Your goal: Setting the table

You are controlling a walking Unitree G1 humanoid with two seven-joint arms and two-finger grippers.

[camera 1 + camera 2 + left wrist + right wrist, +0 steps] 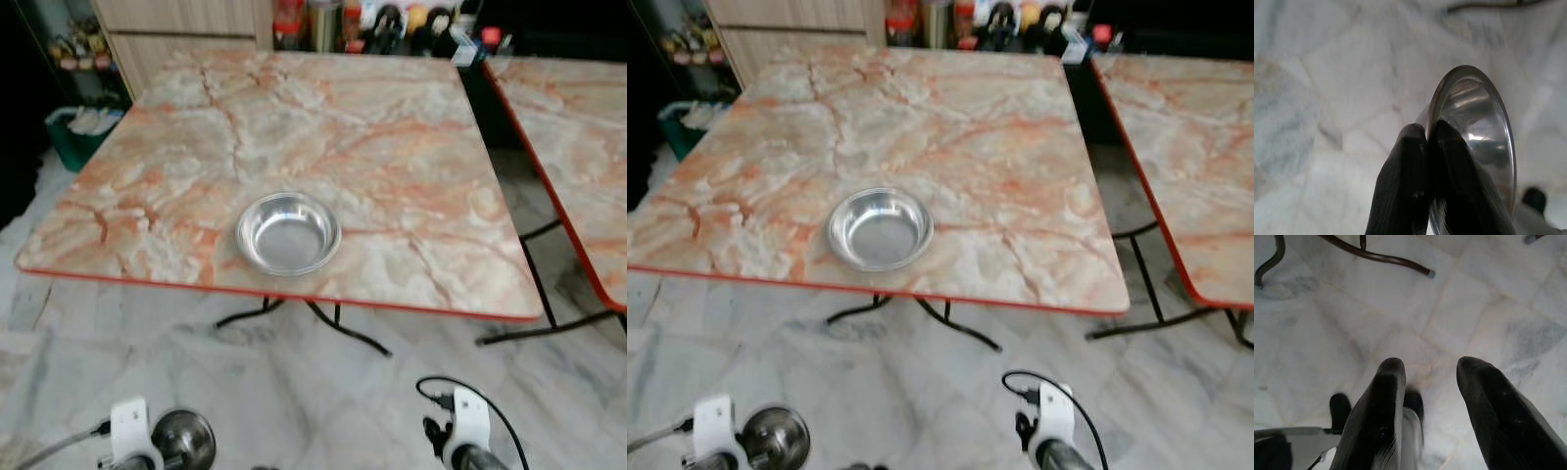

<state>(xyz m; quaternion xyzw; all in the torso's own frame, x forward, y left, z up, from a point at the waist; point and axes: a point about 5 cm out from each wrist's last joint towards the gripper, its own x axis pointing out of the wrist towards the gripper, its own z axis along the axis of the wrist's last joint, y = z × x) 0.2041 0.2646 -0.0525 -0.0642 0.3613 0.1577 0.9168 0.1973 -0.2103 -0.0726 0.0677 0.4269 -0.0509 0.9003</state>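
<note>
Down at your left, the left gripper (pixel 1427 134) hangs low over the floor (pixel 294 392), its two black fingers (pixel 1400 186) pinched together on the rim of a small steel bowl (pixel 1474 137). That bowl stands on edge, its open mouth turned sideways rather than up; being round, it has no long axis to speak of. Ahead of you, a second steel bowl (pixel 288 232) sits upright on the marble-patterned table (pixel 392 147), mouth up, near the front edge and roughly midway along it. To the right, a second table (pixel 578 147) with the same top stands just beside the first. Your right gripper (pixel 1430 372) also hangs low over the floor, its fingers spread apart with nothing between them.
</note>
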